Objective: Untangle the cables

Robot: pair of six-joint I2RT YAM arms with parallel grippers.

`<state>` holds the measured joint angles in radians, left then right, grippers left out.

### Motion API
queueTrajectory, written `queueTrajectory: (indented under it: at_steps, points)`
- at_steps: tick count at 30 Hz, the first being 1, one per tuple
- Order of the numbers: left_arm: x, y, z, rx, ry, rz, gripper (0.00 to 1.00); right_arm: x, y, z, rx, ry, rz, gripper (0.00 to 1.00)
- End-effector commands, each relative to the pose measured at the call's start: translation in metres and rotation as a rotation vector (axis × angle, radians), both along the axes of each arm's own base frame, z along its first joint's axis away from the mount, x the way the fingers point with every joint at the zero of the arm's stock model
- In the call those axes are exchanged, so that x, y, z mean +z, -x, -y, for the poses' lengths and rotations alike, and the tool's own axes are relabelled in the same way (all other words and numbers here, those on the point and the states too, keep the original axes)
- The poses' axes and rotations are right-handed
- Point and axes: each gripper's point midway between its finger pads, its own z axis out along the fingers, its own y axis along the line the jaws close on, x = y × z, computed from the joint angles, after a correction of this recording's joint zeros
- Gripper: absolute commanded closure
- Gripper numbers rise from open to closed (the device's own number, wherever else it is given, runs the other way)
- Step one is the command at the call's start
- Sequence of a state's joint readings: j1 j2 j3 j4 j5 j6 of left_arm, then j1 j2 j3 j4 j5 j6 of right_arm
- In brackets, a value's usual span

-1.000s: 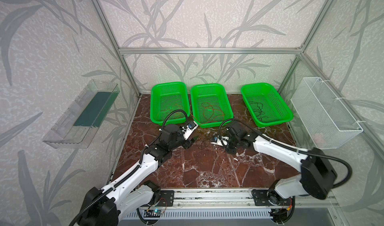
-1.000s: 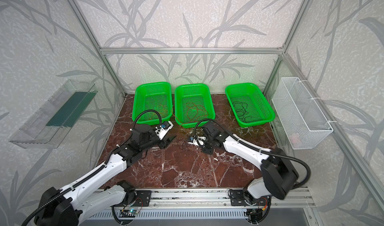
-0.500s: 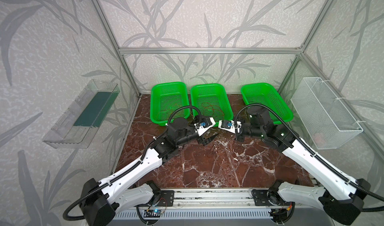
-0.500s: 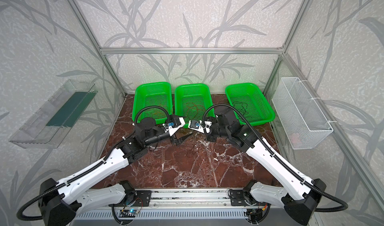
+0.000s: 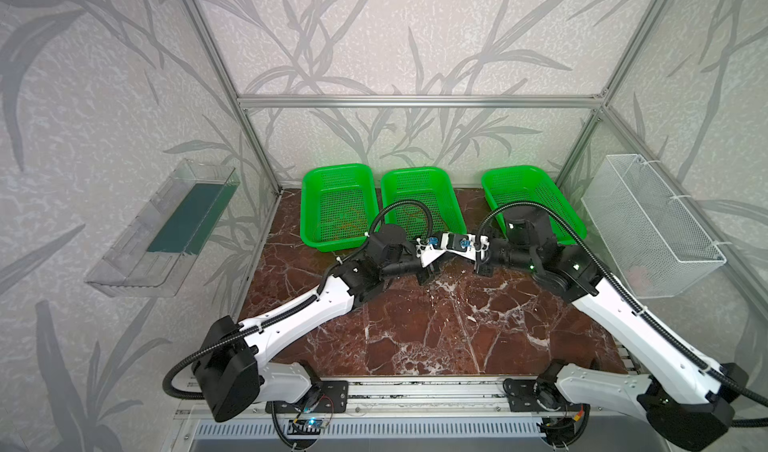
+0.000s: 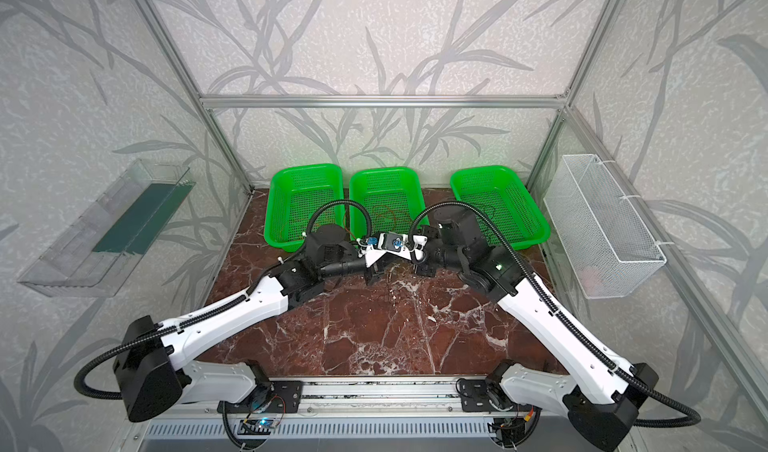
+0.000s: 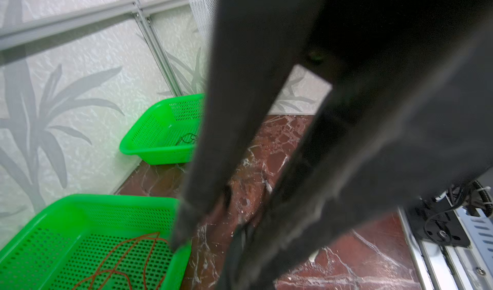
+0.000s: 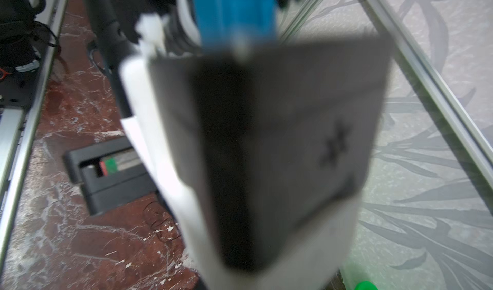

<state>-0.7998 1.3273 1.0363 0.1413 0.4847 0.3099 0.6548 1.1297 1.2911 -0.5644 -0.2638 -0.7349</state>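
Note:
The cables lie apart. An orange one (image 5: 347, 221) is in the left green basket, a red-orange one (image 7: 120, 259) in the middle basket, and a black one (image 6: 490, 212) in the right basket. A thin dark coil (image 8: 160, 222) rests on the marble beside the black body of the left gripper (image 5: 427, 274). That gripper is shut, and its fingertips are hidden. The right gripper (image 5: 481, 268) faces it closely in front of the middle basket. In the left wrist view its blurred dark fingers (image 7: 226, 142) stand apart with only marble between them.
Three green baskets (image 5: 307, 204) line the back of the marble table (image 5: 436, 329). A white wire basket (image 5: 648, 221) hangs on the right wall and a clear tray (image 5: 166, 229) on the left wall. The left arm's camera mount (image 8: 266, 142) blocks most of the right wrist view.
Both arms have risen from the table and swung together, so the wrists now meet in front of the middle basket. The left jaws have closed and the right jaws have parted.

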Motion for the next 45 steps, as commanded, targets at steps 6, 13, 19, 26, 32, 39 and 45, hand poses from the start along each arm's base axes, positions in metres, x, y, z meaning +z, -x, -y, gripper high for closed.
queueTrajectory:
  at_steps: [6, 13, 19, 26, 32, 39, 45]
  points:
    - [0.103, 0.002, -0.001, 0.044, 0.206, 0.143, 1.0, 0.01, -0.014, 0.051, -0.163, -0.426, -0.066, 0.24]
    - [0.133, 0.012, 0.017, -0.006, 0.239, 0.165, 1.0, -0.021, -0.007, 0.033, -0.071, -0.603, -0.19, 0.24]
    - [0.15, 0.011, 0.039, -0.041, 0.247, 0.191, 1.0, -0.031, -0.023, 0.008, -0.014, -0.679, -0.28, 0.37]
    - [0.171, 0.001, 0.057, -0.051, 0.279, 0.223, 1.0, -0.05, -0.041, -0.006, -0.038, -0.677, -0.347, 0.71]
    - [0.219, -0.011, 0.059, -0.006, 0.304, 0.354, 1.0, -0.109, -0.051, 0.001, -0.156, -0.652, -0.437, 0.83]
    - [0.282, -0.021, 0.051, 0.026, 0.36, 0.461, 1.0, -0.172, -0.051, 0.007, -0.246, -0.609, -0.542, 0.86]
    - [0.307, -0.039, 0.043, 0.066, 0.374, 0.502, 1.0, -0.195, -0.057, 0.019, -0.323, -0.619, -0.585, 0.87]
